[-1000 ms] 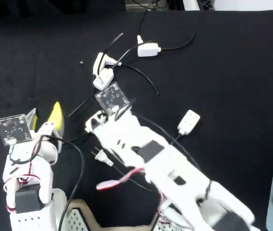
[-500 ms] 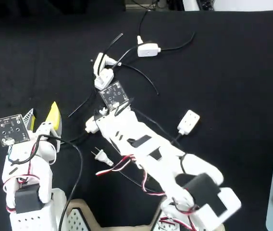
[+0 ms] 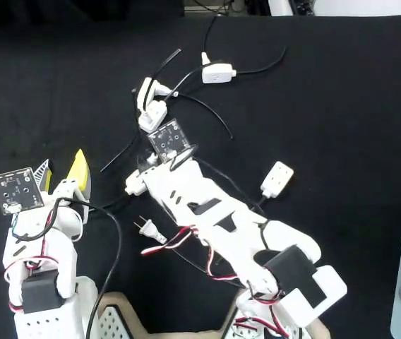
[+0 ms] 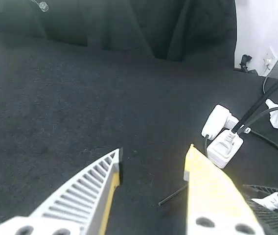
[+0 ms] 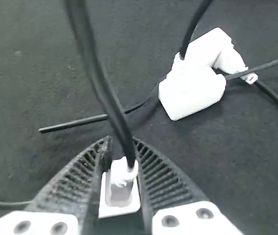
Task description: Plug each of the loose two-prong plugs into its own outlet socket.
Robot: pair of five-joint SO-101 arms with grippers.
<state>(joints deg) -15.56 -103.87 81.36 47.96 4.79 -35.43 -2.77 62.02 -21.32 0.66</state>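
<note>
- Right gripper (image 5: 120, 143): claw narrow, clamped on a white plug (image 5: 119, 188). Its black cord (image 5: 95, 73) rises between the fingers.
- The held plug sits near the middle of the black cloth (image 3: 342, 106), just short of a white socket cluster (image 5: 194, 83) (black cords run into it).
- Left gripper (image 4: 153, 152): claw wide, nothing in it, over bare cloth on the left side.
- Loose two-prong plug (image 3: 147, 229) lies on the cloth beside the right arm.
- A white socket (image 3: 277, 179) lies on the arm's other side, and a far socket (image 3: 218, 73) lies well beyond the cluster.
</note>
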